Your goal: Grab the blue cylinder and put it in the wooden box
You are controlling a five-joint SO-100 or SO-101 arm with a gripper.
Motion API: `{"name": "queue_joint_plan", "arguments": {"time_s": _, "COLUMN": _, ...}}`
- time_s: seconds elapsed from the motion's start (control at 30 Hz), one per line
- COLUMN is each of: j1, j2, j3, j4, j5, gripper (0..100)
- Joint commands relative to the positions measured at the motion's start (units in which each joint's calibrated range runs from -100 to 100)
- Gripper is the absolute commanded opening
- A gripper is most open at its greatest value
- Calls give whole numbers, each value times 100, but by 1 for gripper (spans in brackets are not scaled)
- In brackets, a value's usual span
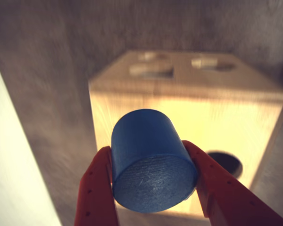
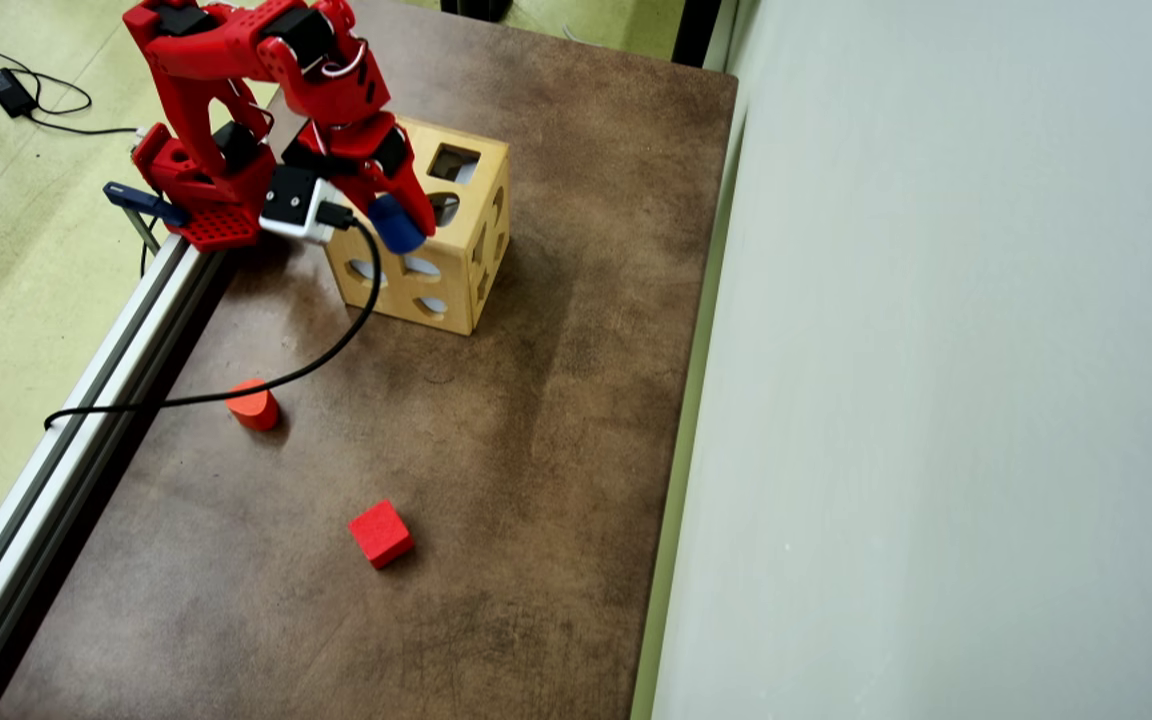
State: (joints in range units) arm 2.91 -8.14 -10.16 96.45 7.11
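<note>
The blue cylinder point(image 1: 151, 160) fills the lower middle of the wrist view, clamped between my two red fingers point(image 1: 96, 193), its flat round end facing the camera. My gripper point(image 1: 153, 157) is shut on it. Behind it stands the wooden box point(image 1: 236, 117), a light-wood cube with cut-out holes on top and a round hole low on its near face. In the overhead view my gripper point(image 2: 404, 225) holds the blue cylinder point(image 2: 394, 222) in the air over the top of the wooden box point(image 2: 464, 265), near its front edge.
A red rounded block point(image 2: 253, 404) and a red cube point(image 2: 380, 533) lie on the brown table point(image 2: 536, 450). A black cable point(image 2: 336, 340) trails from the arm. A metal rail point(image 2: 86, 400) runs along the left edge, a pale wall point(image 2: 936, 400) along the right.
</note>
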Motion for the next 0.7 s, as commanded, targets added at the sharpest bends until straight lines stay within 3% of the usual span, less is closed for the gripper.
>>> {"name": "queue_joint_plan", "arguments": {"time_s": 0.0, "j1": -677, "j2": -465, "j3": -93, "j4": 122, "j5": -220, "gripper": 3}}
{"name": "queue_joint_plan", "arguments": {"time_s": 0.2, "j1": -1435, "j2": -804, "j3": 524, "j4": 122, "j5": -327, "gripper": 3}}
{"name": "queue_joint_plan", "arguments": {"time_s": 0.67, "j1": -1472, "j2": -1704, "j3": 2009, "j4": 106, "j5": -274, "gripper": 2}}
